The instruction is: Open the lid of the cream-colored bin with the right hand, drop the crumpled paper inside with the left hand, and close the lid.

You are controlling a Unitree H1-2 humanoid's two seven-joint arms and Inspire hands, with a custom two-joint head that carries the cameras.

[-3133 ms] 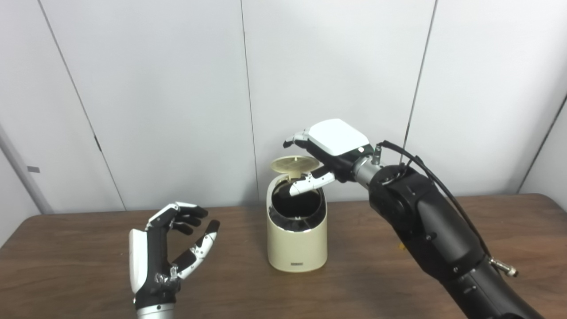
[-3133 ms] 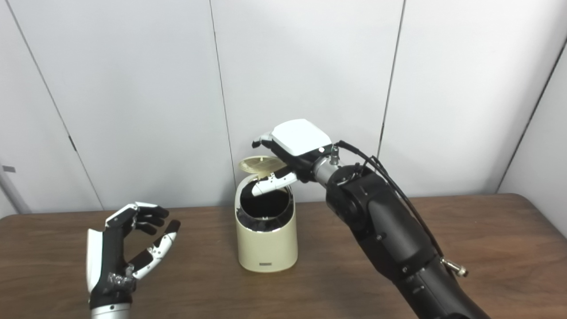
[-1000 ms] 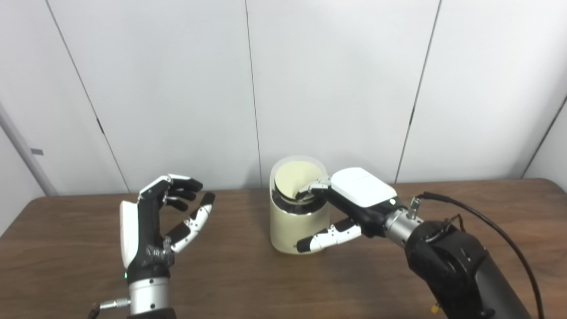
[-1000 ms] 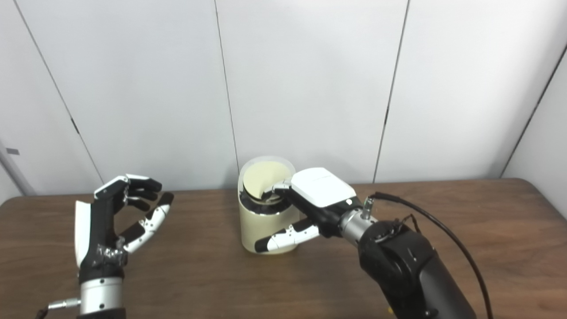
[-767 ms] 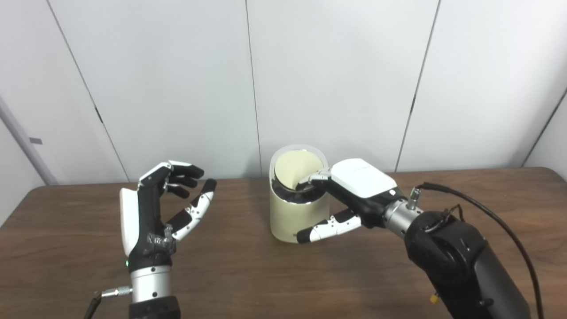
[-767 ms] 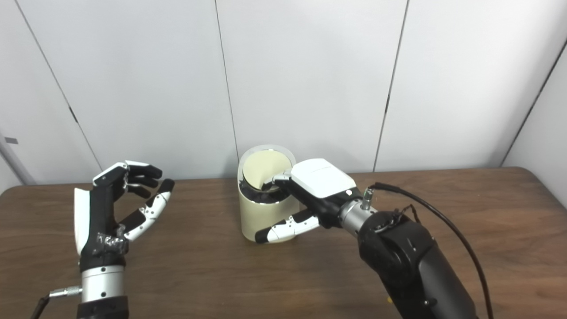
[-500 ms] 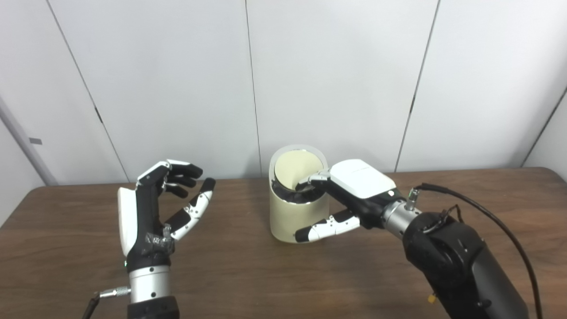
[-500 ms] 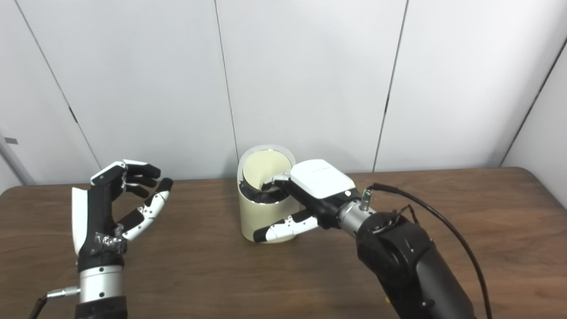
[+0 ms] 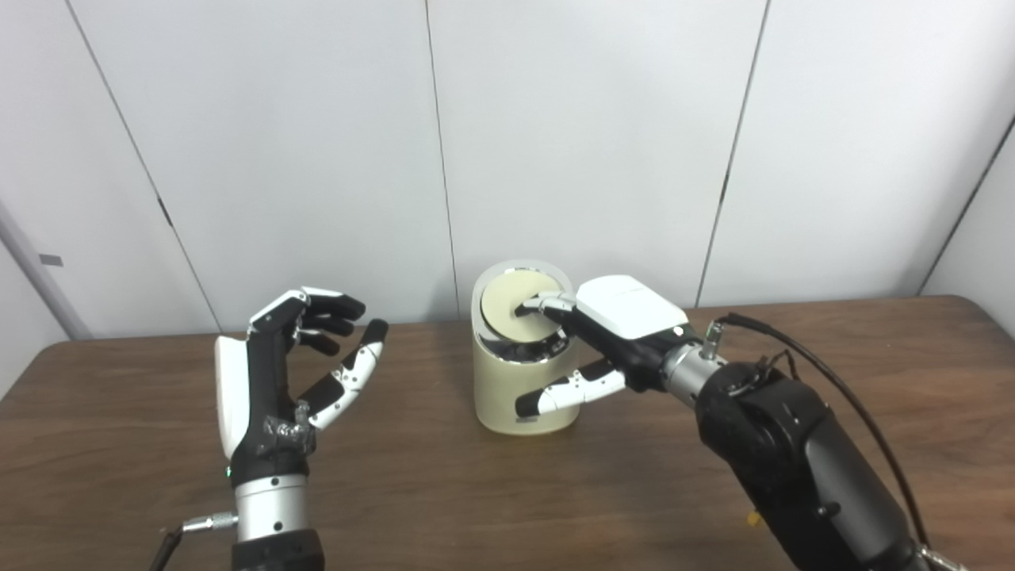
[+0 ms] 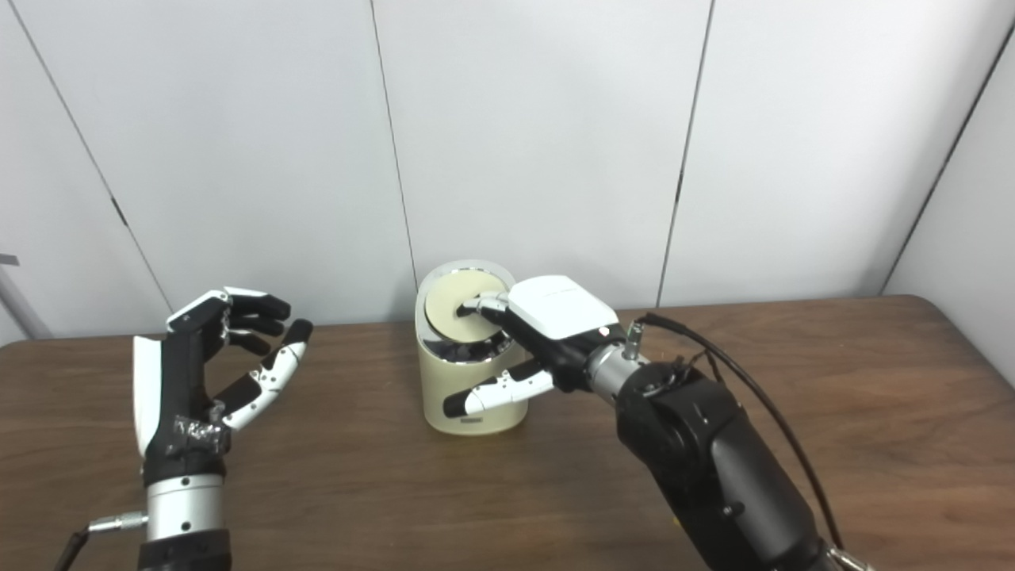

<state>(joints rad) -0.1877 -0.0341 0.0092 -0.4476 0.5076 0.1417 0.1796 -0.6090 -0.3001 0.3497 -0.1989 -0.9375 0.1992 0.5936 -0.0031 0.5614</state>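
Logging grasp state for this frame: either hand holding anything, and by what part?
Nothing is gripped. Left hand is open and empty. Right hand has its fingers resting on the lid of the cream bin, thumb in front of the bin's wall.

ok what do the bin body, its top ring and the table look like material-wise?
Bin body: probably plastic, cream, smooth matte, no seams visible.
Top ring: shiny silver, mirror-like glints; chrome-plated plastic or metal, cannot tell which.
Table: dark brown wood grain, satin sheen; solid wood or laminate is unclear.
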